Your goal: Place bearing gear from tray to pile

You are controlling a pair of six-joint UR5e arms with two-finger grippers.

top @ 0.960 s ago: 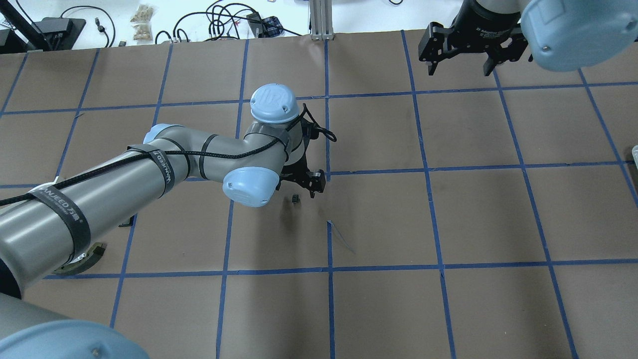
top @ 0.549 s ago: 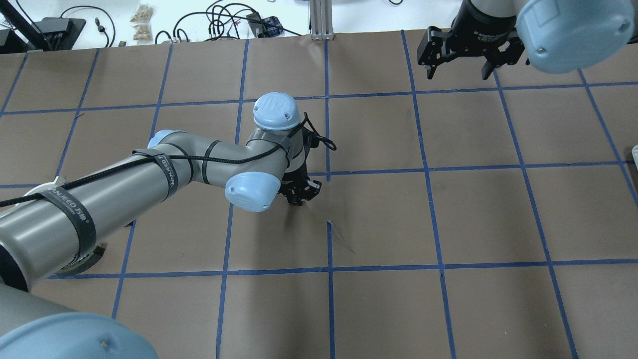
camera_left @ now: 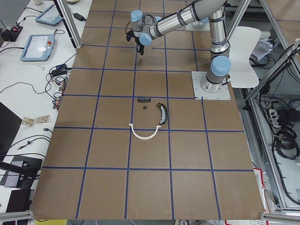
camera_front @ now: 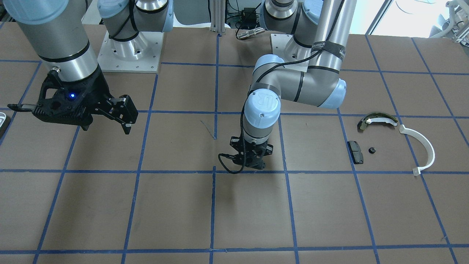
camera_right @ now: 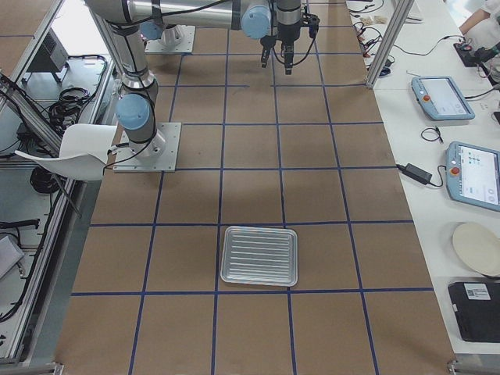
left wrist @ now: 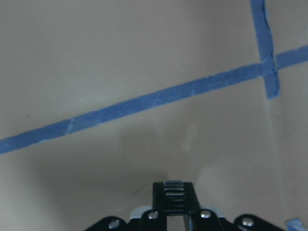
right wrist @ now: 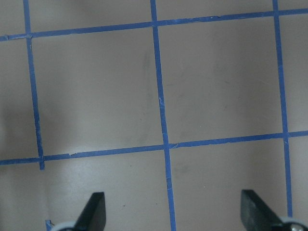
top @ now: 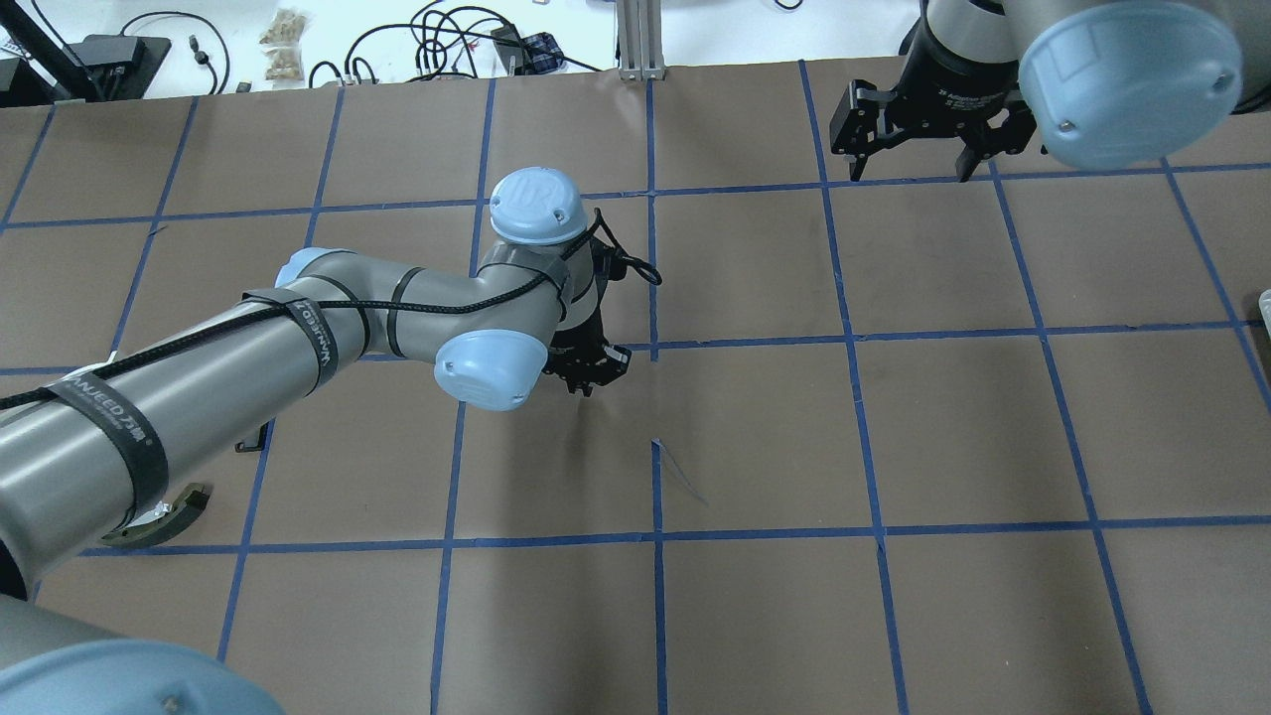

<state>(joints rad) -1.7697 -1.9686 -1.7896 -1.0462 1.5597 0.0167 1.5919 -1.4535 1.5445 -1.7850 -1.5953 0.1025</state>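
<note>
Bearing gear [left wrist: 173, 188]: small, dark, ribbed part pinched between the left fingers; I see it plainly only in my left wrist view, over brown paper near a crossing of blue tape lines; I cannot tell whether it touches the paper.
Left gripper [top: 586, 382]: clenched on the bearing gear; pointing straight down near the middle of the table; well apart from both tray and pile.
Pile: loose parts on the robot's left side of the table; white half-ring [camera_front: 425, 146] and olive-green shoe [camera_front: 377, 120] lie end to end, all but touching, with the black pad [camera_front: 355, 151] close by; a small round black part [camera_front: 372, 150] sits just beside the pad.
Tray [camera_right: 259, 256]: silvery and ribbed; flat on the paper toward the robot's right end of the table; far from the gripper that holds the gear.
Right gripper [top: 909, 169]: released; fingers spread wide with only paper showing between them in my right wrist view; hovering above the right side.
Table [top: 755, 616]: brown paper gridded with blue tape.
</note>
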